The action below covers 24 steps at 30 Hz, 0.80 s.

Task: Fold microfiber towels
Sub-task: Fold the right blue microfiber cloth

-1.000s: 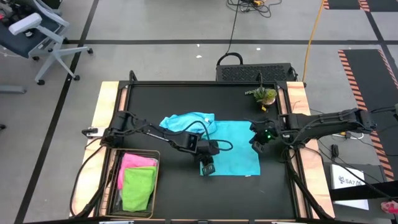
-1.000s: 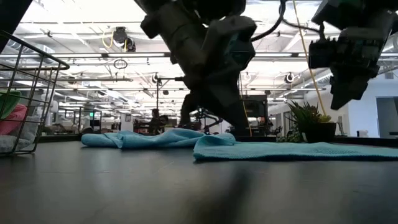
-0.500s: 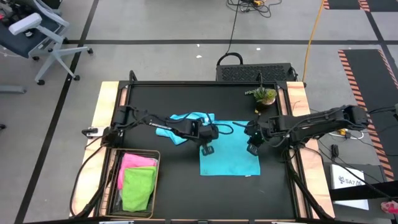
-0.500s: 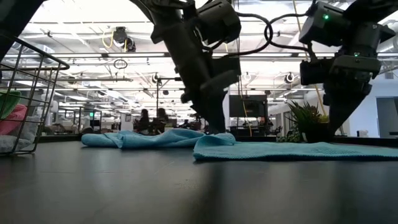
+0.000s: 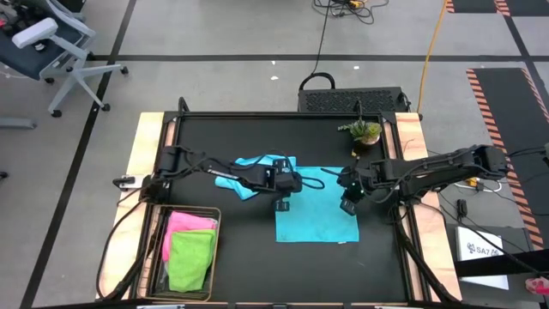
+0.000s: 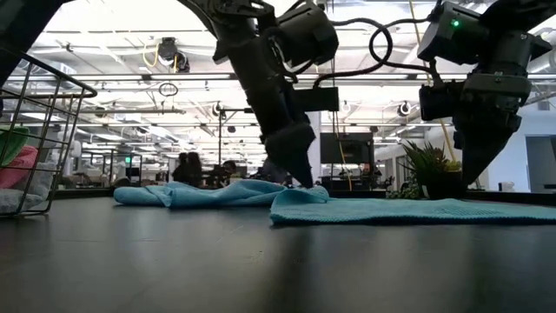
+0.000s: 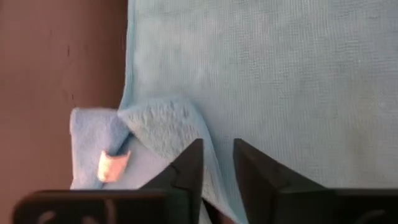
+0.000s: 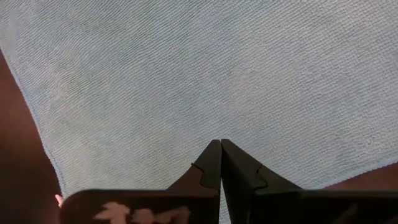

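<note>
High view: my left gripper sits slightly open on the teal towel; right gripper is pinched closed above it.

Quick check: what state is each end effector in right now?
Left end effector: fingers slightly apart over the teal towel, gripping nothing.
Right end effector: shut, empty, above the same towel.

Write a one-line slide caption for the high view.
Both grippers, left and right, over a teal towel spread flat on the black table.
</note>
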Tool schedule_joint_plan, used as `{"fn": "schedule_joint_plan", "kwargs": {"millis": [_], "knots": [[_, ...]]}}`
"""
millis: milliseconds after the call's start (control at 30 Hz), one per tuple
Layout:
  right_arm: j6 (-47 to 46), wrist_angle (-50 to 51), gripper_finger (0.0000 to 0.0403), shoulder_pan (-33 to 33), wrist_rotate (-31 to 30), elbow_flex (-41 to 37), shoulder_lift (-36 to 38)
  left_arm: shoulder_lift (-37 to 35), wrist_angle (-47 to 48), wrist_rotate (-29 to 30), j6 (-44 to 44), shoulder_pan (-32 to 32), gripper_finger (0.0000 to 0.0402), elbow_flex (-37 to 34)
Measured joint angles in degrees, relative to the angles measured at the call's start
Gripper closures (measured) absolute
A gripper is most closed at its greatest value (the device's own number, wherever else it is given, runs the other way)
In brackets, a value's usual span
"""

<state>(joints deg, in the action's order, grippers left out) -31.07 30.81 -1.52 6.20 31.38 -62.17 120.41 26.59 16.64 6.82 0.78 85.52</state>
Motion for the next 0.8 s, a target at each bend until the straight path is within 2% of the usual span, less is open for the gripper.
{"fn": "schedule_joint_plan", "kwargs": {"millis": [100, 200, 400, 667, 800], "knots": [[-1.11, -0.44, 0.0403, 0.00, 0.07, 0.00, 0.04, 0.69, 0.78, 0.22, 1.26, -0.02, 0.0276, -0.09], [-1.27, -1.59, 0.0403, 0.00, 1.92, 0.00, 0.04, 1.58, 0.48, 3.86, 2.30, 0.04, 0.0250, -0.02], [-1.53, -4.38, 0.0403, 0.00, 4.51, 0.00, 0.34, 2.64, 0.23, 7.89, 3.71, 0.04, 0.0219, -0.07], [-2.12, -4.25, 0.0403, 0.00, 4.46, 0.00, 0.68, 2.64, 0.18, 10.56, 1.61, 0.59, 0.0218, 1.31], [-2.34, -4.26, 0.0403, 0.00, 4.52, 0.00, 0.68, 2.63, 0.05, 12.46, 1.59, 1.23, 0.0252, 3.19]]}}
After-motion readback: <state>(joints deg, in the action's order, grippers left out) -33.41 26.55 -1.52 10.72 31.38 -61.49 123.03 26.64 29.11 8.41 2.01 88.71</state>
